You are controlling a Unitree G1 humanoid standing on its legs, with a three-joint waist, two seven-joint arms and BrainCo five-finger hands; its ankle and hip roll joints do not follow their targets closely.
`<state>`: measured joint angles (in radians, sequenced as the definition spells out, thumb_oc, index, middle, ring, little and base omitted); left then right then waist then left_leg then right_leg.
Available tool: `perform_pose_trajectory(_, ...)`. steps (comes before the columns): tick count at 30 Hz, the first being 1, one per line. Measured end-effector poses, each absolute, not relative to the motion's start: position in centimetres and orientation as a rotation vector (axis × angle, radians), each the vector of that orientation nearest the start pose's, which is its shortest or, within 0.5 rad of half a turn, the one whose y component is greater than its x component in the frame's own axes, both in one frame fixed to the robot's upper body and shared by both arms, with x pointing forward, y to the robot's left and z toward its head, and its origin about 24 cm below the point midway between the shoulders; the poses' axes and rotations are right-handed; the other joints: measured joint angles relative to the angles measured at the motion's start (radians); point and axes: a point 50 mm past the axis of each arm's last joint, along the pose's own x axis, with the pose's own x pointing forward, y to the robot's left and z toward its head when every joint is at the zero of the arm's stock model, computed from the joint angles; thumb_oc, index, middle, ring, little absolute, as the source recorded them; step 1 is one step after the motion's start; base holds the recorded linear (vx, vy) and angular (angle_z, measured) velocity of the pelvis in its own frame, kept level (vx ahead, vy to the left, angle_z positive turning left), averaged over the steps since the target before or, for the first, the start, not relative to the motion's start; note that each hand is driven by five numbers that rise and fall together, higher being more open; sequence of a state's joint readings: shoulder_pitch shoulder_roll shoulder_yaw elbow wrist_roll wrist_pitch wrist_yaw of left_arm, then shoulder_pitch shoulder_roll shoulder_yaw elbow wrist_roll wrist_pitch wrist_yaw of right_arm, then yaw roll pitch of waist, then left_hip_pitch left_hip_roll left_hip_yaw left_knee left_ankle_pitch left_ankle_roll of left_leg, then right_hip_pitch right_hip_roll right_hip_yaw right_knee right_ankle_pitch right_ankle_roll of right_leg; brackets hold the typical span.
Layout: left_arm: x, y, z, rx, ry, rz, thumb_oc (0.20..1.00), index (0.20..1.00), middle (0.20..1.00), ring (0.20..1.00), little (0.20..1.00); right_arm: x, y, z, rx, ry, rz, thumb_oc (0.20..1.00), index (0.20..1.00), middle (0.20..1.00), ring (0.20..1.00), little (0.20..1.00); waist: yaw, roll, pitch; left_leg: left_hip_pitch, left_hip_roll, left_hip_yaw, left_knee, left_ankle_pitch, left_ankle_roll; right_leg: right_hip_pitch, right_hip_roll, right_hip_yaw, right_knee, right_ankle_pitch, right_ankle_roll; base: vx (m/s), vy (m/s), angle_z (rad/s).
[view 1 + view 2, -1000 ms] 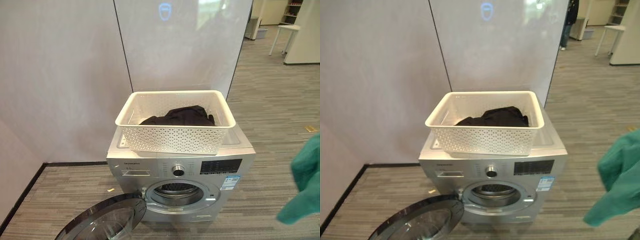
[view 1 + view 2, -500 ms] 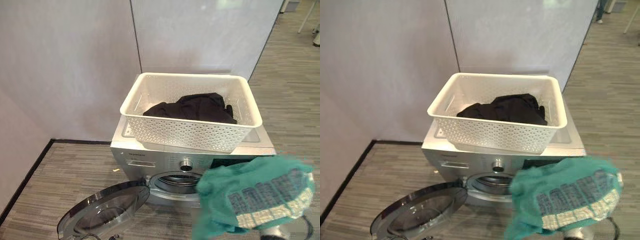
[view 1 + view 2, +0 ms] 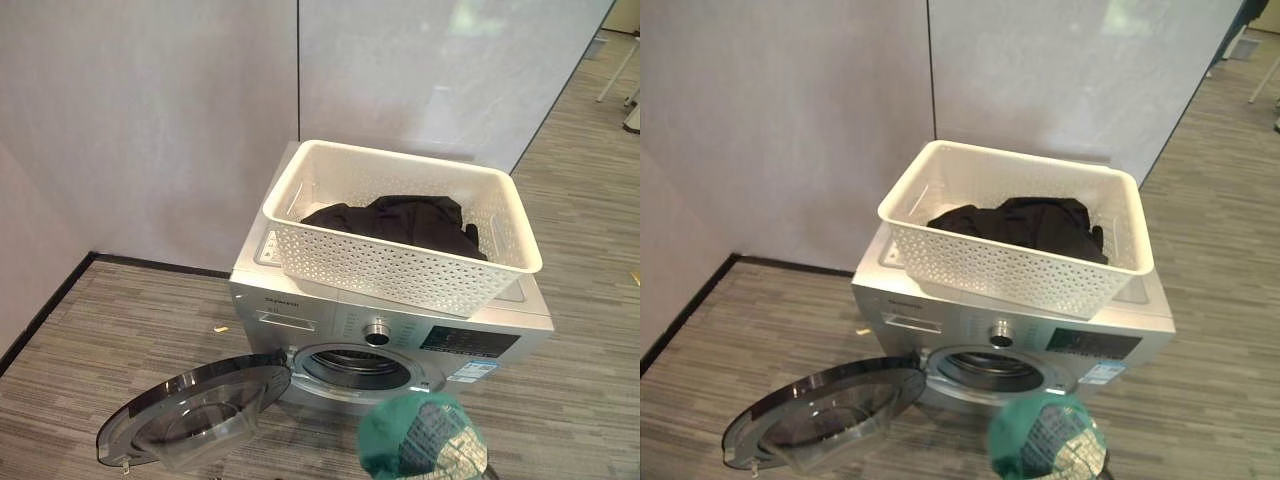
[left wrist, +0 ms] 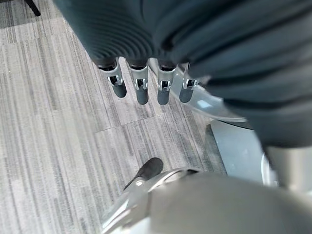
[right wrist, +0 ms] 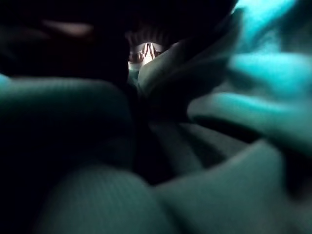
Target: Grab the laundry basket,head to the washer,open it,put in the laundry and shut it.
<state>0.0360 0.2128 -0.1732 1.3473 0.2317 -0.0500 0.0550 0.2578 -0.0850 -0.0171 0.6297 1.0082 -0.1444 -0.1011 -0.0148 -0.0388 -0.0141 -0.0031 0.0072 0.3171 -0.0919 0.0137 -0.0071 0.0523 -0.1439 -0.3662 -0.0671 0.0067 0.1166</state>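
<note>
Currently logged: loading step, partway, as judged.

Washer: silver front-loader; door swung fully open, lying low to the robot's left; drum mouth exposed.

Laundry basket: white, perforated, resting on the washer's top; dark garment inside.

Teal garment: bunched, held just before and below the drum mouth; it wraps the right hand, whose fingers cannot be told open or closed.

Left hand: fingers straight, holding nothing, above the floor.

Next move, as judged: push the teal garment forward through the drum mouth, then fetch the dark garment.
</note>
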Motion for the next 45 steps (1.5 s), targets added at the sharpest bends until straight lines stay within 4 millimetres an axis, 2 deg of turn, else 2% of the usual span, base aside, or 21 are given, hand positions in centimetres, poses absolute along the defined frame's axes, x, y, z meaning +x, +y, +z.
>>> perform_pose_trajectory(2,5.7,22.6,-16.9,0.487,1.294,-0.108,1.0,1.0,1.0,1.0,1.0,11.5,-20.0,-12.6,0.801,0.666,-0.633,0.2,0.2,0.2,0.2,0.2,0.001,-0.002,0.01,-0.048,0.01,-0.003,0.073,-0.014,0.005,-0.027,-0.004,0.001,0.022,-0.01,-0.003,-0.1,-0.002,0.03)
perform_pose_trajectory(8,7.6,21.7,-16.8,0.453,1.248,-0.104,1.0,1.0,1.0,1.0,1.0,14.5,-18.7,-11.9,0.867,0.632,-0.543,0.2,0.2,0.2,0.2,0.2,0.009,0.044,0.088,-0.087,0.024,-0.003,0.13,-0.031,0.01,-0.054,-0.004,0.002,0.059,-0.019,-0.018,-0.02,0.037,0.0)
perform_pose_trajectory(11,7.8,21.7,-16.8,0.452,1.251,-0.1,1.0,1.0,1.0,1.0,1.0,15.1,-18.5,-12.0,0.895,0.633,-0.545,0.2,0.2,0.2,0.2,0.2,0.014,0.043,0.096,-0.104,0.031,-0.002,0.177,-0.057,0.01,-0.077,-0.016,0.006,0.109,-0.046,-0.023,0.0,0.099,-0.03)
perform_pose_trajectory(12,8.5,21.8,-16.7,0.456,1.234,-0.097,1.0,1.0,1.0,1.0,1.0,15.5,-18.4,-11.9,0.909,0.627,-0.543,0.2,0.2,0.2,0.2,0.2,0.017,0.035,0.102,-0.116,0.032,0.001,0.203,-0.074,0.011,-0.099,-0.029,0.013,0.147,-0.066,-0.024,0.01,0.165,-0.07)
perform_pose_trajectory(14,8.6,21.8,-16.7,0.455,1.235,-0.098,1.0,1.0,1.0,1.0,1.0,15.9,-18.3,-11.8,0.919,0.623,-0.54,0.2,0.2,0.2,0.2,0.2,0.022,0.034,0.111,-0.122,0.033,0.011,0.221,-0.086,0.027,-0.128,-0.042,0.026,0.21,-0.092,-0.021,0.0,0.168,-0.13)
perform_pose_trajectory(16,9.7,22.2,-16.3,0.485,1.207,-0.102,1.0,1.0,1.0,1.0,1.0,16.5,-18.0,-11.6,0.931,0.612,-0.527,0.2,0.2,0.2,0.2,0.2,0.021,0.015,0.133,-0.123,0.018,0.024,0.25,-0.122,0.052,-0.177,-0.081,0.043,0.338,-0.121,-0.013,0.04,0.201,-0.16)
perform_pose_trajectory(17,9.8,22.2,-16.3,0.493,1.206,-0.107,1.0,1.0,1.0,1.0,1.0,16.7,-17.9,-11.5,0.938,0.607,-0.521,0.2,0.2,0.2,0.2,0.2,0.022,0.019,0.143,-0.122,0.015,0.029,0.257,-0.128,0.06,-0.215,-0.098,0.048,0.419,-0.126,-0.018,-0.03,0.211,-0.08)
perform_pose_trajectory(19,10.4,22.1,-16.2,0.513,1.19,-0.121,1.0,1.0,1.0,1.0,1.0,17.5,-17.6,-11.1,0.928,0.6,-0.483,0.2,0.2,0.2,0.2,0.2,-0.003,0.017,0.184,-0.093,-0.007,0.057,0.273,-0.137,0.087,-0.361,-0.177,0.099,0.724,-0.083,0.0,-0.03,0.157,-0.19)
perform_pose_trajectory(20,10.4,21.9,-16.2,0.515,1.19,-0.123,1.0,1.0,1.0,1.0,1.0,18.0,-17.3,-10.8,0.925,0.592,-0.459,0.2,0.2,0.2,0.2,0.2,0.0,0.024,0.2,-0.084,-0.005,0.062,0.288,-0.152,0.085,-0.389,-0.191,0.116,0.78,-0.086,0.009,0.1,-0.036,-0.3)
perform_pose_trajectory(23,10.6,22.1,-16.1,0.53,1.184,-0.123,1.0,1.0,1.0,1.0,1.0,17.9,-16.2,-10.6,0.93,0.599,-0.411,0.2,0.2,0.2,0.2,0.2,-0.003,0.017,0.207,-0.093,-0.006,0.072,0.335,-0.194,0.067,-0.418,-0.226,0.142,0.648,-0.08,0.039,0.16,-0.077,-0.18)
perform_pose_trajectory(25,10.8,22.4,-16.1,0.535,1.197,-0.109,1.0,1.0,1.0,1.0,1.0,18.1,-16.1,-10.5,0.936,0.598,-0.408,0.2,0.2,0.2,0.2,0.2,-0.002,0.012,0.214,-0.097,-0.006,0.076,0.367,-0.209,0.064,-0.415,-0.247,0.152,0.503,-0.05,0.084,0.04,-0.168,-0.03)
perform_pose_trajectory(26,11.0,22.2,-16.1,0.533,1.191,-0.112,1.0,1.0,1.0,1.0,1.0,18.1,-16.1,-10.5,0.934,0.595,-0.407,0.2,0.2,0.2,0.2,0.2,-0.002,0.009,0.214,-0.104,-0.004,0.074,0.385,-0.214,0.063,-0.417,-0.248,0.153,0.469,-0.037,0.078,0.04,-0.215,0.3)
perform_pose_trajectory(27,11.6,22.6,-15.8,0.561,1.17,-0.112,1.0,1.0,1.0,1.0,1.0,18.0,-16.1,-10.4,0.92,0.594,-0.395,0.2,0.2,0.2,0.2,0.2,-0.01,0.003,0.228,-0.147,0.022,0.041,0.484,-0.261,0.046,-0.413,-0.21,0.219,0.422,-0.037,0.069,-0.03,-0.103,0.55)
perform_pose_trajectory(29,12.7,23.4,-15.3,0.59,1.141,-0.083,1.0,1.0,1.0,1.0,1.0,17.9,-15.7,-10.7,0.937,0.601,-0.408,0.2,0.2,0.2,0.2,0.2,-0.006,-0.03,0.238,-0.209,0.04,0.003,0.597,-0.301,0.033,-0.419,-0.181,0.225,0.47,-0.033,0.043,-0.1,-0.182,0.66)
perform_pose_trajectory(30,13.5,22.9,-15.2,0.586,1.115,-0.079,1.0,1.0,1.0,1.0,1.0,18.6,-15.8,-10.3,0.935,0.587,-0.401,0.2,0.2,0.2,0.2,0.2,0.006,-0.019,0.268,-0.249,0.083,-0.019,0.657,-0.314,0.017,-0.438,-0.161,0.196,0.527,-0.022,0.03,-0.2,-0.212,0.48)
perform_pose_trajectory(33,14.6,23.6,-14.6,0.611,1.098,-0.059,1.0,1.0,1.0,1.0,1.0,20.6,-15.5,-9.1,0.942,0.528,-0.365,0.2,0.2,0.2,0.2,0.2,0.003,-0.011,0.285,-0.36,0.156,-0.051,0.749,-0.326,-0.006,-0.517,-0.136,0.129,0.602,-0.073,-0.029,-0.13,-0.077,0.31)
perform_pose_trajectory(34,14.6,23.7,-14.6,0.614,1.099,-0.058,1.0,1.0,1.0,1.0,1.0,21.1,-15.4,-8.8,0.94,0.513,-0.357,0.2,0.2,0.2,0.2,0.2,0.01,-0.005,0.287,-0.383,0.165,-0.061,0.766,-0.326,-0.007,-0.537,-0.135,0.125,0.629,-0.086,-0.016,-0.1,-0.07,0.25)
perform_pose_trajectory(35,15.0,23.6,-14.5,0.623,1.086,-0.062,1.0,1.0,1.0,1.0,1.0,21.6,-15.6,-8.4,0.932,0.493,-0.35,0.2,0.2,0.2,0.2,0.2,0.007,-0.001,0.29,-0.411,0.174,-0.073,0.791,-0.337,-0.014,-0.557,-0.138,0.112,0.659,-0.106,-0.035,-0.04,-0.029,0.27)
perform_pose_trajectory(36,15.8,23.7,-14.1,0.635,1.061,-0.048,1.0,1.0,1.0,1.0,1.0,22.4,-15.9,-8.0,0.92,0.471,-0.349,0.2,0.2,0.2,0.2,0.2,0.009,0.004,0.3,-0.462,0.181,-0.099,0.827,-0.348,-0.015,-0.6,-0.139,0.107,0.705,-0.135,-0.037,-0.08,-0.018,0.29)
perform_pose_trajectory(41,18.7,23.2,-12.9,0.639,0.954,-0.022,1.0,1.0,1.0,1.0,1.0,25.1,-15.8,-6.2,0.928,0.405,-0.347,0.2,0.2,0.2,0.2,0.2,0.025,0.028,0.341,-0.613,0.194,-0.136,0.903,-0.345,-0.018,-0.717,-0.172,0.059,0.788,-0.156,-0.053,-0.04,0.025,0.28)
perform_pose_trajectory(45,19.6,23.0,-12.4,0.675,0.911,-0.026,1.0,1.0,1.0,1.0,1.0,27.0,-15.0,-5.1,0.928,0.384,-0.331,0.2,0.2,0.2,0.2,0.2,0.048,0.039,0.352,-0.703,0.187,-0.149,0.957,-0.351,-0.01,-0.802,-0.194,0.06,0.845,-0.168,-0.062,-0.01,0.06,0.1)
